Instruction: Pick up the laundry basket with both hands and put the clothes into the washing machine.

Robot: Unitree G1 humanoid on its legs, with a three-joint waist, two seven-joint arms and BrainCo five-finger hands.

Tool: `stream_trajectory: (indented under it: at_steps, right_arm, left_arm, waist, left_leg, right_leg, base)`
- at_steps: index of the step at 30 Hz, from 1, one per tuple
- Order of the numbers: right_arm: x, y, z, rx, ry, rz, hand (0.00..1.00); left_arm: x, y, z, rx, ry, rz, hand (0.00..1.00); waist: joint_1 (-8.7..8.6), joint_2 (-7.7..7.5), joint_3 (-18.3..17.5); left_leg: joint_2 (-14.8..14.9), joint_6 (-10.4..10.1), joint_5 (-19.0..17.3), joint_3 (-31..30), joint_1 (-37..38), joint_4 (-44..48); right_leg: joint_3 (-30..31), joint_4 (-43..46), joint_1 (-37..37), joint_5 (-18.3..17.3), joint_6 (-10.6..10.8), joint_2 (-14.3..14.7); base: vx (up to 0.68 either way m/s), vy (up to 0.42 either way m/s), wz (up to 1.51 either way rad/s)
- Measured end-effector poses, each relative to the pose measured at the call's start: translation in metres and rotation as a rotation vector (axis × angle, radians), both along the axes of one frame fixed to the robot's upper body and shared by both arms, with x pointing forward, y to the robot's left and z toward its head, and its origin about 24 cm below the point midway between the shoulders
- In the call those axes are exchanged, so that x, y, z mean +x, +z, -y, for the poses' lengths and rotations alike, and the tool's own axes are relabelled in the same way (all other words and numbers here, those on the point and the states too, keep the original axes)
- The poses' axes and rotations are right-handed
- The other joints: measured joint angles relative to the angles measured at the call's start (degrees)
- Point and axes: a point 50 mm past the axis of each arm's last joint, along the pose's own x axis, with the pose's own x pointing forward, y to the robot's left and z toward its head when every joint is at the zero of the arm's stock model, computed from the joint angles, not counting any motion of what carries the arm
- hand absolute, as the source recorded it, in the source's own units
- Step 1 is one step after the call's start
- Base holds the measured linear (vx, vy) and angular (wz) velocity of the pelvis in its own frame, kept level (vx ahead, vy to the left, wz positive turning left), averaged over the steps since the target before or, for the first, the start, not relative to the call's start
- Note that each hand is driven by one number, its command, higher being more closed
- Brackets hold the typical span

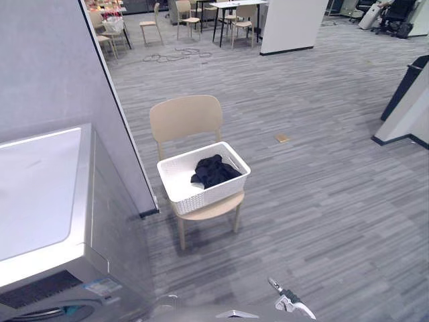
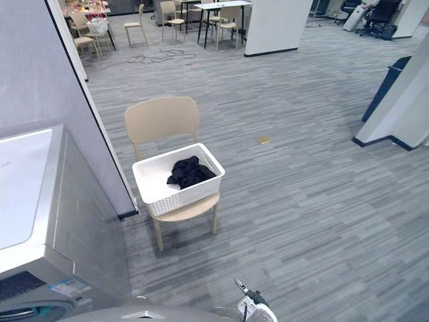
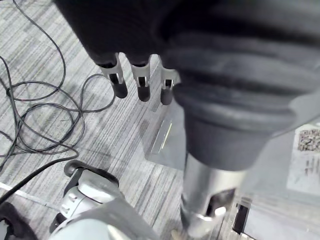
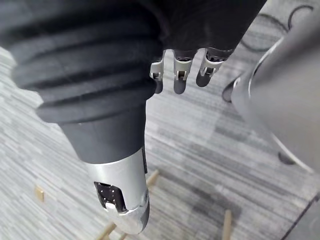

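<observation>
Left eye view: white lattice plastic laundry basket point(image 1: 198, 192) of dark clothes point(image 1: 213, 170) on beige wooden chair point(image 1: 186, 118); grey washing machine point(image 1: 41, 200) at eight o'clock. Left hand point(image 3: 143, 84), right hand point(image 4: 180, 76) hang slack-fingered, empty.

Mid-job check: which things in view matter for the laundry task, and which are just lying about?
For the job: white perforated plastic laundry basket; dark clothes in it; silver-grey washing machine; left hand and right hand, both open.
Just lying about: beige wooden chair under the basket; small tan floor piece; cable tangle at the back.
</observation>
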Motion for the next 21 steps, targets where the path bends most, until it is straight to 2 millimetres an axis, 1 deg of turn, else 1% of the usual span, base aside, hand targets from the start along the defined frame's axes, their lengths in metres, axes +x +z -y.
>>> stream_trajectory:
  at_steps: [1, 2, 3, 4, 5, 6, 7, 8, 9, 10, 11, 12, 13, 14, 15, 16, 17, 18, 19, 20, 21]
  right_arm:
    - [-0.005, -0.001, 0.002, -0.004, -0.016, -0.007, 0.00]
    - [-0.005, 0.000, 0.003, -0.008, -0.014, 0.000, 0.00]
    - [-0.007, 0.000, 0.004, -0.009, -0.014, -0.004, 0.00]
    - [-0.018, -0.003, 0.004, -0.009, -0.017, -0.030, 0.00]
    - [-0.030, -0.005, 0.002, 0.000, -0.025, -0.061, 0.00]
    - [-0.034, -0.006, 0.000, 0.009, -0.042, -0.066, 0.00]
    - [-0.042, -0.007, 0.001, 0.008, -0.062, -0.083, 0.00]
    - [-0.053, -0.008, 0.003, 0.009, -0.090, -0.105, 0.00]
    - [-0.060, -0.009, 0.003, 0.012, -0.107, -0.120, 0.00]
    - [-0.071, -0.011, 0.001, 0.019, -0.131, -0.146, 0.00]
    - [-0.083, -0.012, -0.003, 0.032, -0.144, -0.181, 0.00]
    - [-0.084, -0.012, -0.003, 0.036, -0.145, -0.184, 0.00]
    - [-0.085, -0.012, -0.004, 0.038, -0.144, -0.189, 0.00]
    - [-0.086, -0.013, -0.005, 0.042, -0.142, -0.195, 0.00]
    - [-0.089, -0.015, -0.008, 0.054, -0.123, -0.214, 0.00]
    - [-0.090, -0.016, -0.012, 0.066, -0.103, -0.230, 0.00]
    - [-0.094, -0.016, -0.005, 0.054, -0.079, -0.255, 0.00]
    - [-0.089, -0.015, 0.000, 0.040, -0.065, -0.247, 0.00]
    - [-0.089, -0.014, 0.004, 0.029, -0.053, -0.247, 0.00]
    - [-0.083, -0.014, 0.003, 0.030, -0.038, -0.237, 0.00]
    - [-0.081, -0.015, 0.001, 0.034, -0.030, -0.235, 0.00]
  left_arm:
    - [0.000, 0.000, -0.002, 0.004, -0.003, -0.002, 0.00]
    - [0.004, 0.001, -0.006, 0.015, -0.031, 0.003, 0.00]
    - [0.007, 0.001, -0.008, 0.018, -0.057, 0.005, 0.00]
    - [0.015, 0.002, -0.010, 0.026, -0.105, 0.019, 0.00]
    - [0.025, 0.003, -0.014, 0.040, -0.162, 0.037, 0.00]
    - [0.031, 0.004, -0.017, 0.050, -0.196, 0.046, 0.00]
    - [0.043, 0.005, -0.020, 0.059, -0.242, 0.053, 0.00]
    - [0.046, 0.005, -0.021, 0.061, -0.271, 0.040, 0.00]
    - [0.048, 0.005, -0.020, 0.064, -0.281, 0.043, 0.00]
    - [0.052, 0.006, -0.019, 0.069, -0.298, 0.051, 0.00]
    - [0.053, 0.006, -0.018, 0.067, -0.304, 0.053, 0.00]
    - [0.054, 0.006, -0.018, 0.067, -0.313, 0.060, 0.00]
    - [0.059, 0.007, -0.017, 0.075, -0.334, 0.082, 0.00]
    - [0.060, 0.007, -0.017, 0.079, -0.335, 0.092, 0.00]
    - [0.062, 0.008, -0.019, 0.089, -0.335, 0.107, 0.00]
    - [0.061, 0.009, -0.023, 0.101, -0.334, 0.109, 0.00]
    - [0.059, 0.006, -0.016, 0.075, -0.316, 0.098, 0.00]
    - [0.061, 0.005, -0.009, 0.052, -0.308, 0.108, 0.00]
    - [0.067, 0.004, 0.003, 0.020, -0.295, 0.134, 0.00]
    - [0.070, 0.005, 0.005, 0.016, -0.275, 0.148, 0.00]
    - [0.070, 0.005, 0.005, 0.017, -0.277, 0.150, 0.00]
  waist:
    - [0.10, -0.70, 0.01]
    - [-0.21, -1.45, 0.20]
    - [-0.42, -1.81, 0.17]
    - [-0.98, -2.00, 0.21]
    - [-1.60, -2.35, 0.38]
    - [-1.81, -2.95, 0.24]
    - [-2.33, -3.60, 0.28]
    - [-3.05, -3.34, 0.19]
    - [-3.25, -3.26, 0.26]
    - [-3.37, -2.99, 0.59]
    - [-3.32, -2.51, 0.75]
    - [-3.29, -2.37, 0.90]
    - [-3.38, -2.34, 1.26]
    - [-3.49, -2.46, 1.29]
    - [-3.93, -3.17, 1.25]
    - [-4.20, -4.57, 0.92]
    - [-4.78, -3.04, 0.75]
    - [-4.98, -2.14, 0.57]
    - [-4.63, -1.85, 0.66]
    - [-4.67, -1.82, 0.69]
    - [-4.80, -1.80, 0.69]
  left_leg:
    - [-2.56, 0.11, -0.07, -0.34, 2.32, -2.40]
    - [-4.44, 0.52, -0.33, -0.93, 4.36, -3.43]
    - [-5.02, 0.75, -0.56, -1.69, 5.35, -3.57]
    - [-5.25, 0.92, -1.13, -3.74, 7.35, -3.57]
    - [-5.22, 0.87, -1.43, -6.61, 8.87, -3.90]
    - [-5.21, 0.85, -1.41, -7.66, 9.34, -4.35]
    - [-4.79, 0.76, -1.15, -10.01, 9.78, -4.68]
    - [-4.00, 0.08, -1.10, -12.45, 9.77, -4.70]
    - [-3.43, -0.56, -0.96, -13.75, 9.77, -4.72]
    - [-2.58, -1.18, -1.05, -15.72, 10.40, -4.75]
    - [-0.76, -2.61, -1.47, -17.87, 11.10, -4.88]
    - [-0.04, -3.31, -1.59, -18.40, 11.50, -4.94]
    - [1.60, -4.83, -1.57, -18.70, 13.06, -6.05]
    - [2.50, -5.77, -1.66, -18.81, 13.82, -6.63]
    - [3.96, -7.66, -2.58, -19.40, 15.30, -7.04]
    - [4.77, -9.95, -3.88, -20.14, 16.18, -7.34]
    - [8.91, -12.05, -5.26, -20.99, 17.36, -7.02]
    - [10.08, -11.77, -5.05, -21.00, 17.34, -6.88]
    - [11.03, -10.02, -3.57, -20.29, 17.08, -6.49]
    - [11.92, -9.89, -1.87, -20.00, 16.75, -6.60]
    - [12.78, -10.39, -0.86, -20.13, 16.64, -6.51]
  right_leg:
    - [1.30, 7.12, -1.57, -1.44, 1.13, -2.08]
    - [4.68, 21.88, -6.48, -0.41, 1.15, -3.47]
    - [6.47, 29.26, -8.79, 1.86, 1.04, -3.40]
    - [7.69, 40.12, -11.27, 6.20, 0.75, -2.63]
    - [7.28, 46.06, -12.77, 7.46, 1.11, -1.93]
    - [7.37, 47.58, -13.82, 7.32, 1.07, -1.68]
    - [7.19, 47.92, -15.93, 6.88, 1.03, -1.52]
    - [7.15, 45.46, -17.50, 5.97, 0.42, -1.81]
    - [7.28, 43.25, -18.07, 5.50, 0.45, -2.16]
    - [7.53, 38.99, -18.23, 4.80, 0.12, -2.98]
    - [8.34, 28.70, -17.67, 4.60, -0.19, -4.41]
    - [9.06, 23.16, -17.09, 4.87, -0.38, -4.87]
    - [10.68, 11.98, -14.86, 6.39, -1.43, -5.55]
    - [12.00, 6.81, -13.58, 7.94, -1.82, -5.77]
    - [14.82, -0.54, -11.22, 11.54, -1.75, -6.32]
    - [16.77, -2.97, -10.02, 13.97, -1.27, -6.57]
    - [14.77, 1.66, -10.33, 9.90, 6.50, -3.43]
    - [13.54, 3.32, -10.92, 8.10, 6.63, -2.57]
    - [12.28, 7.54, -12.35, 5.11, 5.77, -2.02]
    - [11.04, 9.87, -12.80, 3.36, 5.11, -1.72]
    - [9.96, 11.35, -12.86, 2.18, 4.40, -1.41]
  base:
    - [0.20, 0.068, 0.23]
    - [0.21, 0.050, 0.34]
    - [0.23, -0.001, 0.62]
    - [0.26, -0.060, 0.88]
    - [0.27, -0.088, 0.92]
    - [0.26, -0.131, 0.96]
    - [0.24, -0.181, 1.00]
    - [0.24, -0.202, 1.08]
    - [0.26, -0.245, 1.07]
    - [0.30, -0.282, 1.05]
    - [0.36, -0.379, 0.89]
    - [0.36, -0.440, 0.65]
    - [0.26, -0.411, 0.28]
    - [0.27, -0.470, 0.30]
    - [0.21, -0.416, 0.27]
    - [0.29, -0.684, 0.35]
    - [0.21, -0.577, 0.37]
    - [0.19, -0.642, 0.41]
    - [0.12, -0.475, 0.46]
    - [0.12, -0.474, 0.49]
    - [0.12, -0.452, 0.65]
